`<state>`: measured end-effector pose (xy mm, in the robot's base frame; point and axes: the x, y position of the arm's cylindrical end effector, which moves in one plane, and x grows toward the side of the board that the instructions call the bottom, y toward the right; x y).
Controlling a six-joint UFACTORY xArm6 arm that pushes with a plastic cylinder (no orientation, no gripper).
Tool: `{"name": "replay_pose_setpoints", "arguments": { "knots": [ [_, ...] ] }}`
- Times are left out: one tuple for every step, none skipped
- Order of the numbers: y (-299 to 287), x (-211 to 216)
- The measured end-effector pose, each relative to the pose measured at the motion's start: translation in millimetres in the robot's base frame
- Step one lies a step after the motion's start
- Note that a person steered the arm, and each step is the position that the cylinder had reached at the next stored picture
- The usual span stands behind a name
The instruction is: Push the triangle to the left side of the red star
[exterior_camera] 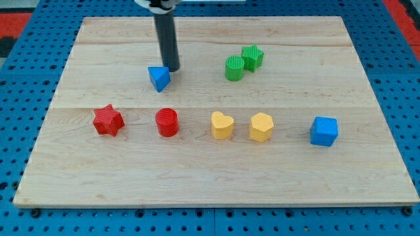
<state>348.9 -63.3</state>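
Blue triangle (pixel 159 78) sits on the tabletop (pixel 210 177) at one o'clock from the red star (pixel 108 120), well apart; my tip (pixel 171 68) touches its one-o'clock edge; no fingers exist to spread; pushing seems underway; next, I judge, drive toward nine o'clock, passing the star's twelve o'clock side.

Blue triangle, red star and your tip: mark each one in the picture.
blue triangle (pixel 158 78), camera view, middle of its top face.
red star (pixel 108 120), camera view, centre of its top face.
my tip (pixel 172 67), camera view, rod's very end, just right of the triangle.
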Motion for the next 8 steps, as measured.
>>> {"name": "replay_pose_setpoints", "arguments": {
  "knots": [
    [20.3,26.2],
    [-10.3,31.7],
    [-70.3,7.7],
    [-120.7,-4.8],
    [-123.8,-5.9],
    [-148.2,-8.0],
    [-183.3,-7.0],
    [-189.8,-8.2]
  ]
}}
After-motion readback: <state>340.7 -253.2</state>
